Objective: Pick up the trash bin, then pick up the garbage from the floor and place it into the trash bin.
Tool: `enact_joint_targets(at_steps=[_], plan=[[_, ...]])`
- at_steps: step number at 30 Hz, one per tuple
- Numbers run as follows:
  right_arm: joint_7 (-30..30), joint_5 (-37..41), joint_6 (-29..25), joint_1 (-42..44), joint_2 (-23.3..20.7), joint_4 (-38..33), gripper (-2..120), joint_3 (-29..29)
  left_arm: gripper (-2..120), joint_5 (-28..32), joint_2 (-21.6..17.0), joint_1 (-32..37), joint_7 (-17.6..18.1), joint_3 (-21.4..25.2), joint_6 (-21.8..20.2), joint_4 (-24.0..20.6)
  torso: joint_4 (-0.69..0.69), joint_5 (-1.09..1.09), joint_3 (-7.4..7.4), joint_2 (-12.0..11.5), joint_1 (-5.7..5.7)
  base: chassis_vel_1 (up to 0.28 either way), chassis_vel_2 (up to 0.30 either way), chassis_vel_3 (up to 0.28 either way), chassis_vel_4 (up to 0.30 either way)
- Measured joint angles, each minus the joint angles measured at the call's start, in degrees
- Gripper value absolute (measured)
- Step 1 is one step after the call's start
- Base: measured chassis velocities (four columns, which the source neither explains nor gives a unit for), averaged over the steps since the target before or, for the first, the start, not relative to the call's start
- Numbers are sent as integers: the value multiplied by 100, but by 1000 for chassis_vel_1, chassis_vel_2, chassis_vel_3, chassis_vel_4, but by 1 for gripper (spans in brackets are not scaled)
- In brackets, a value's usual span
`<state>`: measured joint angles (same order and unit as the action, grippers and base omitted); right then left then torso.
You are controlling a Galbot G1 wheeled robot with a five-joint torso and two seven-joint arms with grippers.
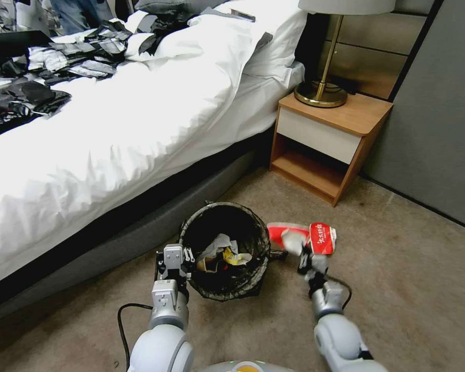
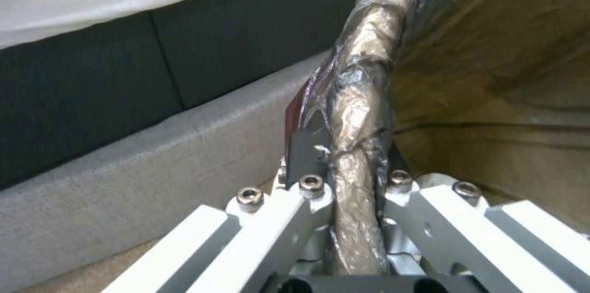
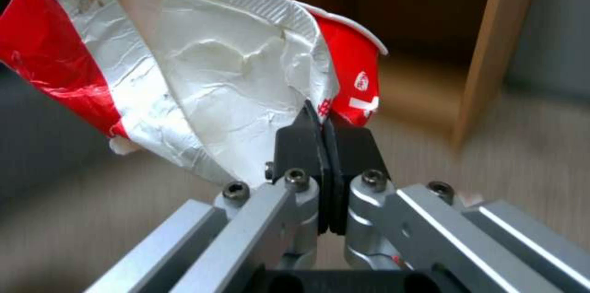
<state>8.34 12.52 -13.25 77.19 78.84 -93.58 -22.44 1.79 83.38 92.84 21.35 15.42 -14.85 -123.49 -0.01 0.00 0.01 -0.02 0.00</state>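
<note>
Head view: left gripper [image 1: 176, 259] jaws clamp the trash bin [image 1: 225, 250] rim; right gripper [image 1: 304, 257] jaws pinch a red-and-white wrapper [image 1: 309, 235] beside it, which risks missing onto the floor [image 1: 408, 289].

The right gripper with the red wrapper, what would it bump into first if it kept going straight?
Probably the nightstand. The right gripper, shut on the red-and-white wrapper, points at its open shelf across bare carpet. Depth is unclear.

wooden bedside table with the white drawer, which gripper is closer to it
Right. The right gripper, shut on a red-and-white wrapper, is beside the black-lined trash bin, on the side toward the wooden bedside table. The left gripper clamps the bin's opposite rim.
</note>
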Motion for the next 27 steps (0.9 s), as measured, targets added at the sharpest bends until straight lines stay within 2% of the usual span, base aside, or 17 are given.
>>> enact_joint_targets(at_steps=[2,8,10,12,15,19,24,27], plan=[[-240,169,-322,1,-3,-807,0,-23,0,-4,1,3,-1,-8,3,0,1,-1,-1,1,0,0,0,0,0],[-739,135,-760,130,36,-1532,0,166,0,-24,14,9,-1,-28,13,52,1,-1,-1,1,0,0,0,0,0],[-1219,-7,-1061,268,40,-1817,0,352,0,-31,25,10,-2,-45,18,59,1,0,-1,1,0,0,0,0,0],[-1269,-37,-1100,286,40,-1837,0,373,0,-31,25,9,-2,-46,19,59,1,-1,-1,1,0,0,0,0,0],[-1681,-502,-1460,591,14,-1919,0,725,0,-31,19,3,-3,-44,19,59,0,-1,-1,1,0,0,0,0,0],[-1759,-851,-1671,843,-6,-1675,0,1142,0,-29,16,-1,-3,-43,20,59,1,-1,-1,1,0,0,0,0,0],[-1762,-1057,-1775,947,8,-1387,0,1392,0,-29,20,-2,-3,-45,20,57,0,-1,-1,1,0,0,0,0,0],[-1750,-1094,-1787,951,-1,-1240,0,1445,0,-29,23,-2,-4,-46,19,55,3,-14,-1,2,0,0,0,0,0]])
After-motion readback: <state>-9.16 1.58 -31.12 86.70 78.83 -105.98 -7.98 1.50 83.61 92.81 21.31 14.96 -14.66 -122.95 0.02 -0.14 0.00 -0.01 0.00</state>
